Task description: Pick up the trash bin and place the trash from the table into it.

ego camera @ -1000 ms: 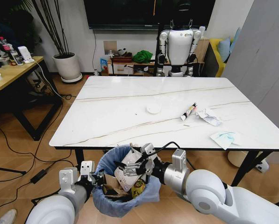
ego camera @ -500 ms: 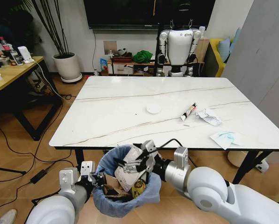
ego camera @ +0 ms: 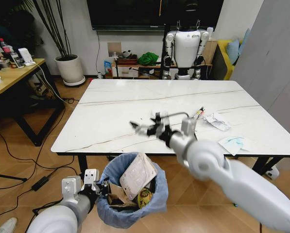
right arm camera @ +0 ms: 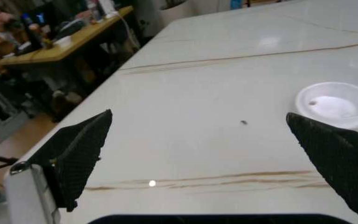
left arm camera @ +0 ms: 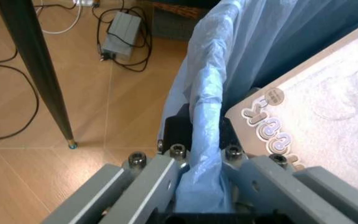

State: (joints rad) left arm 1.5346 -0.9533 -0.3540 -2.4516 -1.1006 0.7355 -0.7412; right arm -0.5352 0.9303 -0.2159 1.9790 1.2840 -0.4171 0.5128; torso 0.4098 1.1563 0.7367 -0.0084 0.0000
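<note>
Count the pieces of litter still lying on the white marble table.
4, though the right arm may hide more: a round white lid mid-table, a white tube, crumpled white paper beside it, and a pale blue-printed mask near the right edge.

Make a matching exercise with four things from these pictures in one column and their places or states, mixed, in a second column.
Things:
1. right end effector
2. left end effector
3. small round white plastic lid
4. flat cream moulded tray

States:
A. sticking up inside the blue-bagged trash bin
B. open above the white marble-look table
C. lying on the table
D. clamped on the bin's rim

Pairs: 1-B, 2-D, 3-C, 4-A
</note>
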